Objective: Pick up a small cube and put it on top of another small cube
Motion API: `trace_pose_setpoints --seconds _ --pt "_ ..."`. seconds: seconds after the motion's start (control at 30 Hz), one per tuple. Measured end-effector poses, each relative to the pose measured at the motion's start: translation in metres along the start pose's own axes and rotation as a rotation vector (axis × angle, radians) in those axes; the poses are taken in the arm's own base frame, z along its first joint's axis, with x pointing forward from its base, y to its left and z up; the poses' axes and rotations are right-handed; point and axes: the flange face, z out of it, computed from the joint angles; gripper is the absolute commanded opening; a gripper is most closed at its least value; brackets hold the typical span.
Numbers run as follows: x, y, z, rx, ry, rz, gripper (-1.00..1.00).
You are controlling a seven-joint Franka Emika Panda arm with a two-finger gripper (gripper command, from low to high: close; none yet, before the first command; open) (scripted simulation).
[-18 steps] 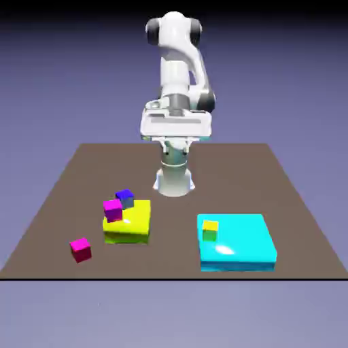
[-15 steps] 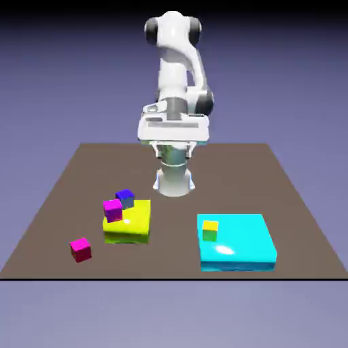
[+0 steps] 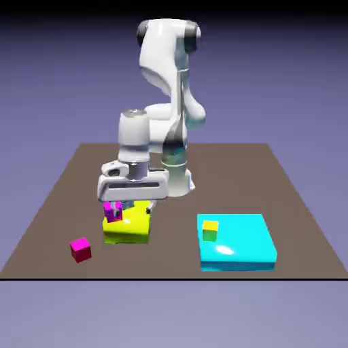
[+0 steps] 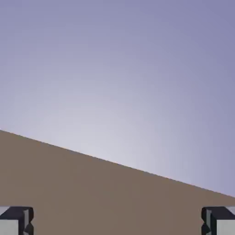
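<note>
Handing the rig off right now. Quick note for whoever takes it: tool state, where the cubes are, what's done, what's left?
Tool: open and empty; the hand view shows both fingertips wide apart with only bare table and backdrop between them. In the exterior view the hand hangs low over the yellow-green block, by the purplish-magenta cube on top of it.
Small crimson-pink cube: on the table at the exterior view's left, apart from the hand, untouched.
A small yellow-green cube sits on the cyan slab.
Done: nothing grasped or stacked.
Left: grasp the crimson-pink cube, lift it, set it on another small cube.
</note>
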Motion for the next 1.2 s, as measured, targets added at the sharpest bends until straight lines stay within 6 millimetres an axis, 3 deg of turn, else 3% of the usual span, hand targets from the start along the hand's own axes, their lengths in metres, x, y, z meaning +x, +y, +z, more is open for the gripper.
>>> trace_pose_setpoints --seconds 0.33,0.5,0.57,0.67,0.7,0.77,0.87,0.93,1.07,1.2 --pt "0.033 0.075 0.09 -0.233 -0.28 -0.193 0.0" --pt "0.045 0.114 0.118 -0.35 -0.423 -0.295 0.0" --pt "0.046 0.114 0.118 -0.35 -0.424 -0.295 0.0" --pt "0.028 0.132 0.176 -0.351 -0.423 -0.295 0.0" --pt "0.025 0.134 0.181 -0.35 -0.424 -0.295 -1.0" --pt "0.025 0.134 0.181 -0.35 -0.424 -0.295 -1.0" --pt "0.044 0.116 0.124 -0.349 -0.424 -0.295 -1.0" --pt "0.041 0.104 0.12 -0.305 -0.428 -0.273 -1.0" --pt "0.035 0.139 0.085 -0.265 -0.428 -0.018 -1.0" --pt "0.02 0.143 0.047 -0.239 -0.457 0.157 -1.0"
